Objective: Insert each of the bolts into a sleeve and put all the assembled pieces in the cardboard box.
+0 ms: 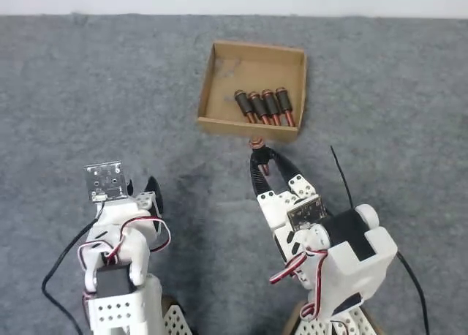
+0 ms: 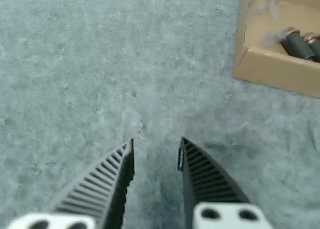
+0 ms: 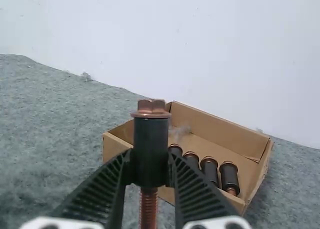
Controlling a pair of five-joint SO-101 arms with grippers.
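My right gripper [image 3: 150,171] is shut on an assembled piece [image 3: 150,149], a copper bolt inside a black sleeve, held upright. In the high view that gripper [image 1: 259,159] stands just short of the cardboard box's near wall, with the bolt head [image 1: 256,142] at its tip. The cardboard box [image 1: 212,79] lies at the back middle of the table and holds several assembled pieces [image 1: 265,106] side by side. They also show in the right wrist view, assembled pieces [image 3: 205,169] in the box [image 3: 225,134]. My left gripper [image 2: 156,156] is open over bare carpet, left of the box [image 2: 272,69].
Grey carpet [image 1: 88,93] covers the table, with a white wall [image 3: 200,39] behind the box. A black cable [image 1: 340,174] sticks up beside the right arm. Both arm bases stand at the near edge.
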